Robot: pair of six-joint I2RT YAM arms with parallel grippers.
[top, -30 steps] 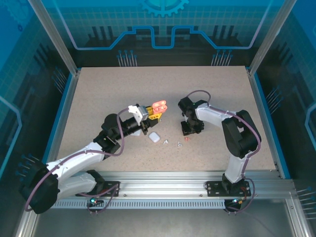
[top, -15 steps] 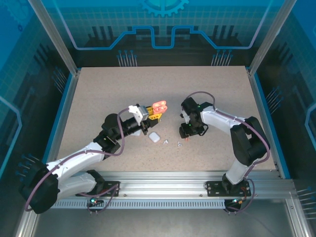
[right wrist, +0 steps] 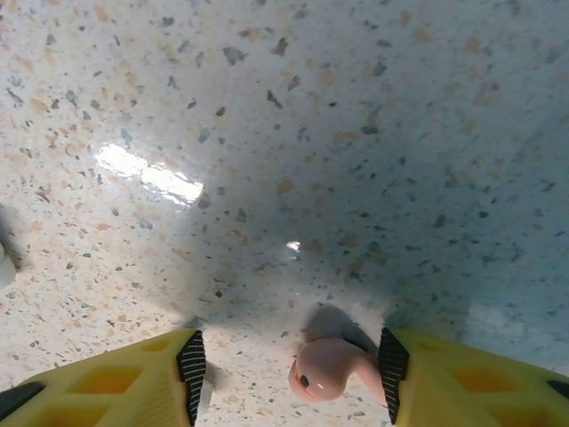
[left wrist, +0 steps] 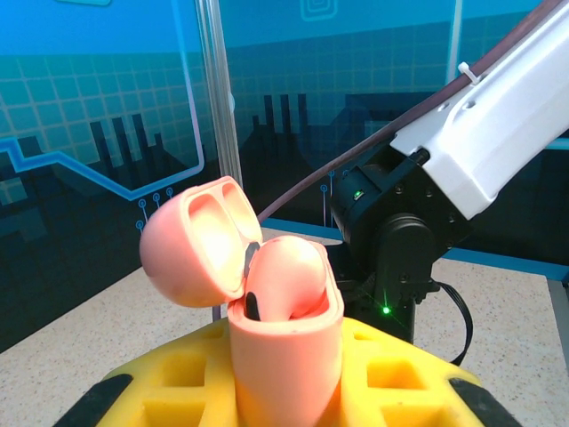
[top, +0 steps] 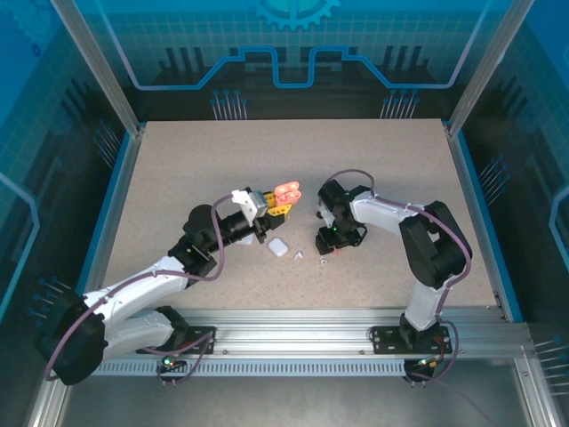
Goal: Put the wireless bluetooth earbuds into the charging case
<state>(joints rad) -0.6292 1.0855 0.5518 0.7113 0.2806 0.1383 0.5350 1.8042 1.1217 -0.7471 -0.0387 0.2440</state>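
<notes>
– Right end effector (right wrist: 291, 374) stands partly open astride the pink earbud (right wrist: 331, 372), which lies loose mid-table (right wrist: 267, 133); left end effector (left wrist: 284, 387) clamps the open pink case (left wrist: 283, 298).
– Probably light, slick, rolls easily: pinch the bulb.

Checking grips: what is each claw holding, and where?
Left claw: open salmon-pink plastic charging case, by its lower body. Right claw: nothing; its open jaws straddle a pink stemmed earbud lying on the table.
</notes>
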